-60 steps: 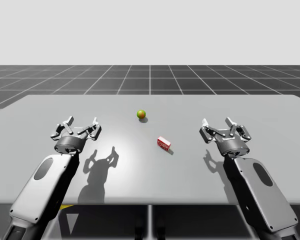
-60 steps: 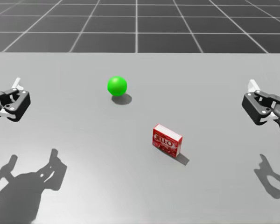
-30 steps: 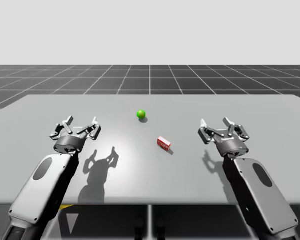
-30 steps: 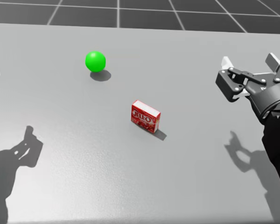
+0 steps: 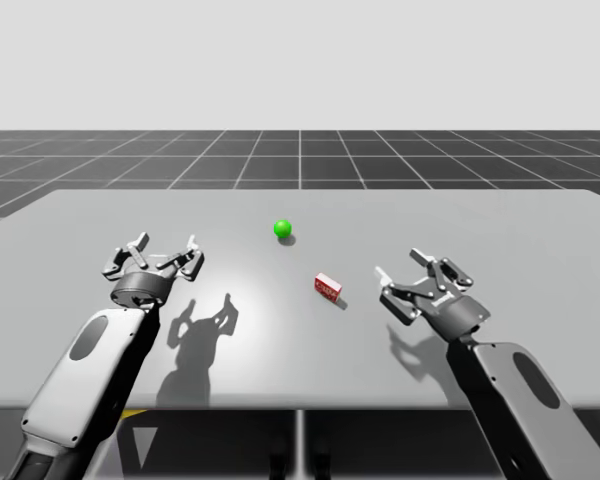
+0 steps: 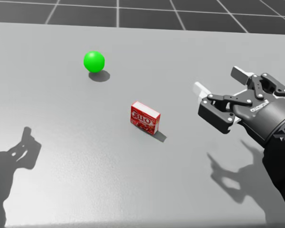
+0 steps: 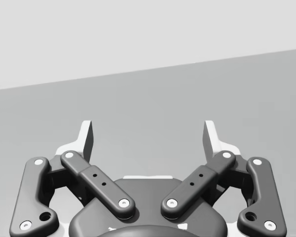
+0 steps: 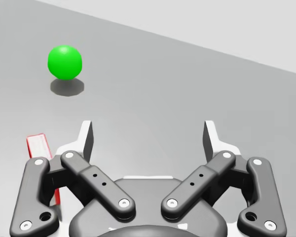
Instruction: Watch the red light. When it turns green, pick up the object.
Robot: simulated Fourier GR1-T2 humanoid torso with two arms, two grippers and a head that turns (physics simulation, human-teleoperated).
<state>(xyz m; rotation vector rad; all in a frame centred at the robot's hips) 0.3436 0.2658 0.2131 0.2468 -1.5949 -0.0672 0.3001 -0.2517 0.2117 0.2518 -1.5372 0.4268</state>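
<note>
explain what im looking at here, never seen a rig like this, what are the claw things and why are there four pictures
This is a simulated humanoid robot torso at a grey table. The claw things are its two hands: a left gripper and a right gripper, each with two fingers. Four cameras show the same moment: one high above the table, one on the robot's head, and one on each wrist looking along that hand's fingers. On the table lie a green ball, which is the signal light, and a small red box nearer the robot. Both grippers are open and hold nothing. The right one hovers beside the box, not touching it; the left one is off to the side, away from both.
</note>
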